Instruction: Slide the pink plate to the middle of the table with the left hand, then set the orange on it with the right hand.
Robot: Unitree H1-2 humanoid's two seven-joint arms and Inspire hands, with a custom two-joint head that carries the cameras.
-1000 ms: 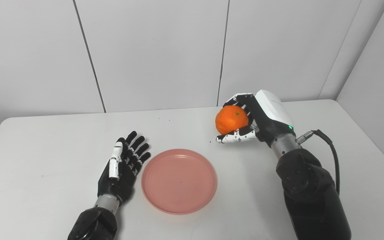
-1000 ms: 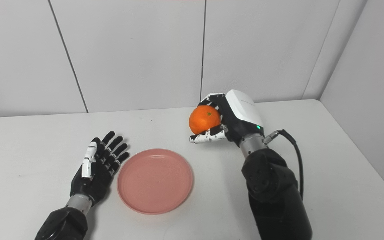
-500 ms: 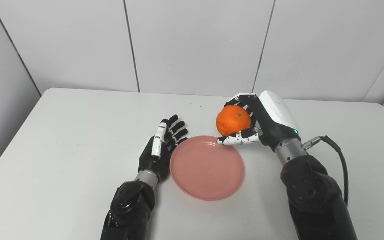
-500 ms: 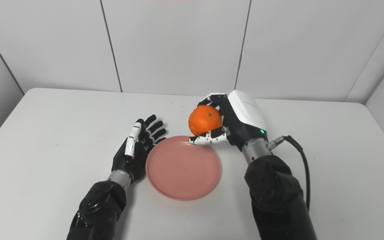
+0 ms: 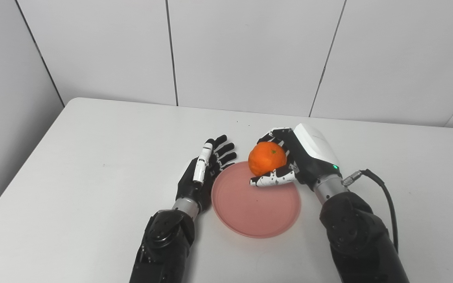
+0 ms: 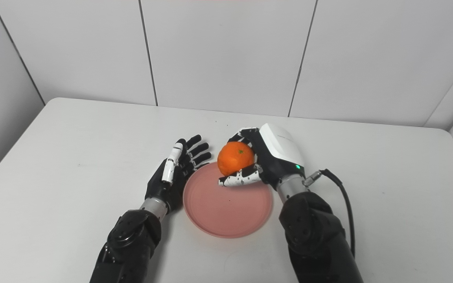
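The pink plate (image 5: 256,206) lies flat near the middle of the white table (image 5: 73,165). My right hand (image 5: 297,157) is shut on the orange (image 5: 267,158) and holds it above the plate's far edge, thumb underneath the fruit. My left hand (image 5: 203,175) is open with its fingers stretched forward, resting edge-on against the plate's left rim. The same layout shows in the right eye view: the orange (image 6: 235,158), the plate (image 6: 226,208), the left hand (image 6: 173,173).
White wall panels stand behind the table's far edge (image 5: 250,112). A black cable (image 5: 380,196) loops out from my right wrist over the table on the right.
The camera has swung left, shifting the whole picture. My right hand has carried the orange from beyond the plate to above its far edge. The left hand stays at the rim.
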